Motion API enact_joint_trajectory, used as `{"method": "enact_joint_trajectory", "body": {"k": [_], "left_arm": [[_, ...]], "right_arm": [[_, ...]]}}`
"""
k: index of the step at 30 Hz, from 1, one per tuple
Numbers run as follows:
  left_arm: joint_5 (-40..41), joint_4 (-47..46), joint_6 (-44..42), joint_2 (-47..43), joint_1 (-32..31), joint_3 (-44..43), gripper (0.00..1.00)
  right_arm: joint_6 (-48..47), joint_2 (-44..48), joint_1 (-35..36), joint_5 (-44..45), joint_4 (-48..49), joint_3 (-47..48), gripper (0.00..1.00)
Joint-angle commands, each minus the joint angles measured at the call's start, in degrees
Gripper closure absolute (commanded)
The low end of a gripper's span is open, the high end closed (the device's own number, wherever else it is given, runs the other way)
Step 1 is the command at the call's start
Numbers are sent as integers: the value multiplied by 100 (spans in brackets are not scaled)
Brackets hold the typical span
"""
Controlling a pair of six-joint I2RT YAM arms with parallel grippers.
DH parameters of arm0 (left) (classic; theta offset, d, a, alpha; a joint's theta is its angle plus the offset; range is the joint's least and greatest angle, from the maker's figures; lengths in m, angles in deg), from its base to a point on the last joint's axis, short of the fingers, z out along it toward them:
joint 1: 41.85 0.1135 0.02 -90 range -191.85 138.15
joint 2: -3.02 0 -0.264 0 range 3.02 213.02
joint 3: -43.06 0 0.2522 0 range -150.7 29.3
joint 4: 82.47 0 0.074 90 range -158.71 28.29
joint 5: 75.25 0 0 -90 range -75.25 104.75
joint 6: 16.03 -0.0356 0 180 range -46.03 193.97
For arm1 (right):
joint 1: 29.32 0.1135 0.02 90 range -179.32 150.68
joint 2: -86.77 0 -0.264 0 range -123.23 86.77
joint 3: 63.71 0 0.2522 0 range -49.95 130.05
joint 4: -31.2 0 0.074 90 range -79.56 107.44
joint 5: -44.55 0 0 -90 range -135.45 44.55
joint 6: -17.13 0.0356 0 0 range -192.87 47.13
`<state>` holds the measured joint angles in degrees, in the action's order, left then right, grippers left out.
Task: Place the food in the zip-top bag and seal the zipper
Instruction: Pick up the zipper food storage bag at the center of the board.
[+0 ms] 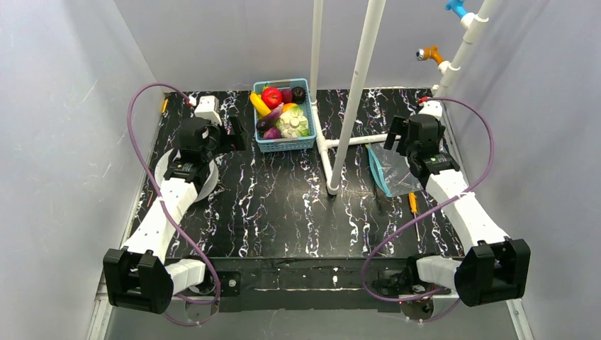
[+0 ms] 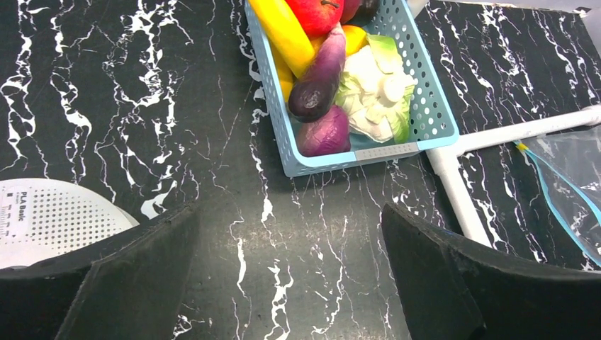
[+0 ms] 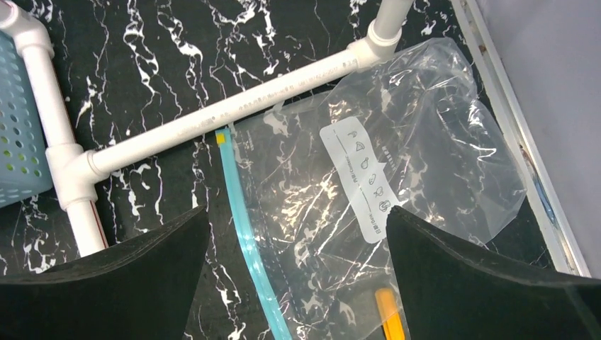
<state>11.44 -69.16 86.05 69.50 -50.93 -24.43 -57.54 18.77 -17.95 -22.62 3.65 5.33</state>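
The food lies in a light-blue mesh basket [image 1: 283, 144] at the back middle: a yellow banana [image 1: 259, 103], a red apple [image 1: 271, 96] and a purple eggplant [image 1: 273, 115]. They also show in the left wrist view: banana [image 2: 287, 32], apple [image 2: 319, 13], eggplant [image 2: 319, 74]. My left gripper [image 1: 237, 134] [image 2: 288, 212] is open and empty over bare table, just left of the basket. The clear zip-top bag [image 1: 393, 170] [image 3: 411, 134] lies flat at the right, its teal zipper [image 3: 244, 234] along the left edge. My right gripper [image 1: 395, 138] [image 3: 298, 212] is open above the bag, its fingers apart from it.
A white-green cabbage [image 2: 372, 88] fills the basket's near right. A white PVC pipe frame [image 1: 351, 92] [image 3: 234, 113] stands between basket and bag. A white perforated disc [image 2: 57, 216] lies under the left arm. An orange stick [image 3: 388, 312] lies at the bag's near end.
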Motion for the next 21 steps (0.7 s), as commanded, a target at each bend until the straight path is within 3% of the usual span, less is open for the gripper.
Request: {"method": "enact_joint_trajectory", "body": {"k": [1, 9, 21], "left_arm": [[-96, -75, 26, -19, -96, -201, 2], [-16, -7, 23, -27, -215, -228, 2], [-29, 10, 101, 9, -305, -268, 2]], "right_arm": [[49, -123, 102, 106, -121, 360, 0], [-164, -1071, 309, -205, -1237, 1291, 0], [-427, -2443, 847, 537, -2296, 2282, 0]]}}
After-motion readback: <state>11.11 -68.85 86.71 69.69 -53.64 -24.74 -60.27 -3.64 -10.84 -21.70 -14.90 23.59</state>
